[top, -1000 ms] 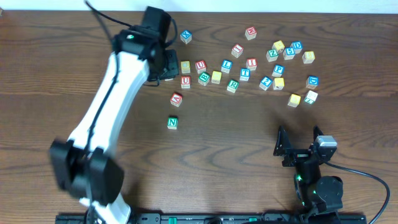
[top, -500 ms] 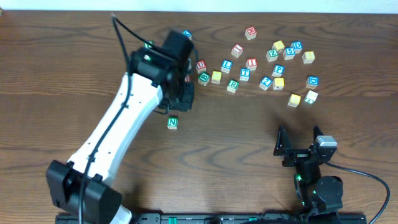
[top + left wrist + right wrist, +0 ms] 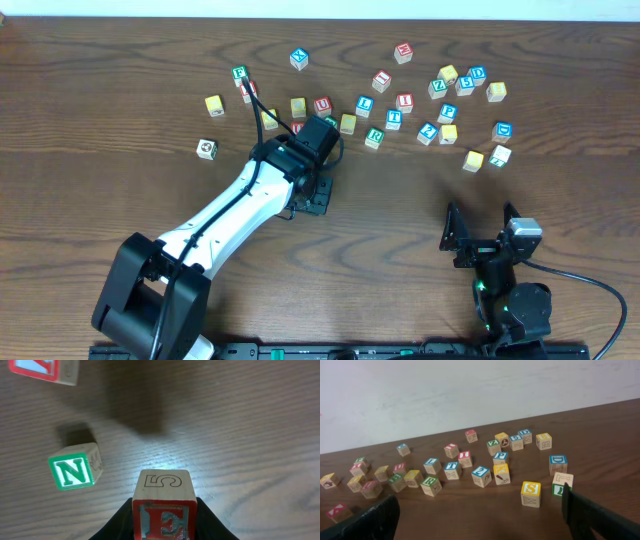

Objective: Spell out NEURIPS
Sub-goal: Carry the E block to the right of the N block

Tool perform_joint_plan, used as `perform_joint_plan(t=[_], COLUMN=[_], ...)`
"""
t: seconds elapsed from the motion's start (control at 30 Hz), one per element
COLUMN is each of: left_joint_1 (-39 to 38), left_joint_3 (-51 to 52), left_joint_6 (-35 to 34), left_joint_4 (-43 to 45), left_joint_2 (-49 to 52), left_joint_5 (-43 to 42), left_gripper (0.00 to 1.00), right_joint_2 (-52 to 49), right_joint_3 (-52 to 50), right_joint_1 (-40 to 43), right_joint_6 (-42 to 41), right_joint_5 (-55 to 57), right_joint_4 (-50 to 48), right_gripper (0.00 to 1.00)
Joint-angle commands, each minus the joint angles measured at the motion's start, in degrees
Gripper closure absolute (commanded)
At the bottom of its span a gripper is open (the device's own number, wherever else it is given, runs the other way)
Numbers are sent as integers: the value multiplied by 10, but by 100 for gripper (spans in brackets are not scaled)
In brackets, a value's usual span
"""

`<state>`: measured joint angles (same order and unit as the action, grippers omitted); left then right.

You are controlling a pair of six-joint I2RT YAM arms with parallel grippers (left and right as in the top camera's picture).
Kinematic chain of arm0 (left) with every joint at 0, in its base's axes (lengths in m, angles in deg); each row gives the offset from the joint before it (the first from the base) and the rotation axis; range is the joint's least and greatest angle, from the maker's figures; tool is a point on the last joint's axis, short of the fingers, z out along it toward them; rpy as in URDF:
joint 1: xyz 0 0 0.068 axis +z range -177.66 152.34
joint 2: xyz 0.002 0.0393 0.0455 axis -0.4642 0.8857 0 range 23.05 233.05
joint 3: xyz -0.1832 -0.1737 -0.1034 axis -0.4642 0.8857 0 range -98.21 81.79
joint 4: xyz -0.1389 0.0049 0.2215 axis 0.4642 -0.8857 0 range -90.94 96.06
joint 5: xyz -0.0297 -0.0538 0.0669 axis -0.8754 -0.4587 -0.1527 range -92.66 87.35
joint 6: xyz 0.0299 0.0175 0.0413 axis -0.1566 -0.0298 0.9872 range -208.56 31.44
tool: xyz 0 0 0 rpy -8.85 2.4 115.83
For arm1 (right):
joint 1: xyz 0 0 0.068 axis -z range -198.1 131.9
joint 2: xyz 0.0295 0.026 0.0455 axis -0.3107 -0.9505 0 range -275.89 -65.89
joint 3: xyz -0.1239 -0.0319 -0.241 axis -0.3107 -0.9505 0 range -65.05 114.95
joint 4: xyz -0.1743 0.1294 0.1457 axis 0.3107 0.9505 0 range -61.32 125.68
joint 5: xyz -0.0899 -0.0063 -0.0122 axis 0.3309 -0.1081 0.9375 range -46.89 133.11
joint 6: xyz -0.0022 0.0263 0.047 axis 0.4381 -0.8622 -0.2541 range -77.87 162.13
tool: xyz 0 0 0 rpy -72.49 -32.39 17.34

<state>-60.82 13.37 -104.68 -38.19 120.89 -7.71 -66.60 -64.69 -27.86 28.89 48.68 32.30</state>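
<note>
Tool on my left arm (image 3: 318, 197) has swung back from the far cluster toward the tabletop's middle, clamped on the red E block (image 3: 165, 505). So the second letter is arriving: the green N block (image 3: 74, 471) lies just beside it, toward the left edge, not touching. Right tool (image 3: 470, 240) sits spread wide.

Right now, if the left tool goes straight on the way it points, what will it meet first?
Probably bare table. The left tool, shut on the E block, points down at open wood. The N block lies off to one side, apart from that line. Depth is unclear.
</note>
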Motion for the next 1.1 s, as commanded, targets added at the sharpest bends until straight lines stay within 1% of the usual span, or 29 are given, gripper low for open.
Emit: perform_joint_plan(t=[0.0,0.2,0.43,0.63,0.97,1.07], left_joint_1=[0,0,0,0,0,0], left_joint_3=[12,42,50,79,83,83], left_joint_6=[-16,-18,-17,-15,-19,-38], left_joint_4=[7,47,50,77,91,95], left_joint_2=[0,0,7,9,9,9], left_joint_5=[49,49,74,103,103,102], left_gripper=[92,92,92,93,93,92], right_joint_2=[3,3,3,3,3,3], right_joint_3=[0,0,0,0,0,0], right_joint_1=[2,2,2,2,2,2], right_joint_6=[-6,-7,-6,-7,-6,-6], right_joint_5=[-1,-1,-1,-1,-1,-1], right_joint_4=[2,2,2,2,2,2], right_gripper=[1,1,1,1,1,1])
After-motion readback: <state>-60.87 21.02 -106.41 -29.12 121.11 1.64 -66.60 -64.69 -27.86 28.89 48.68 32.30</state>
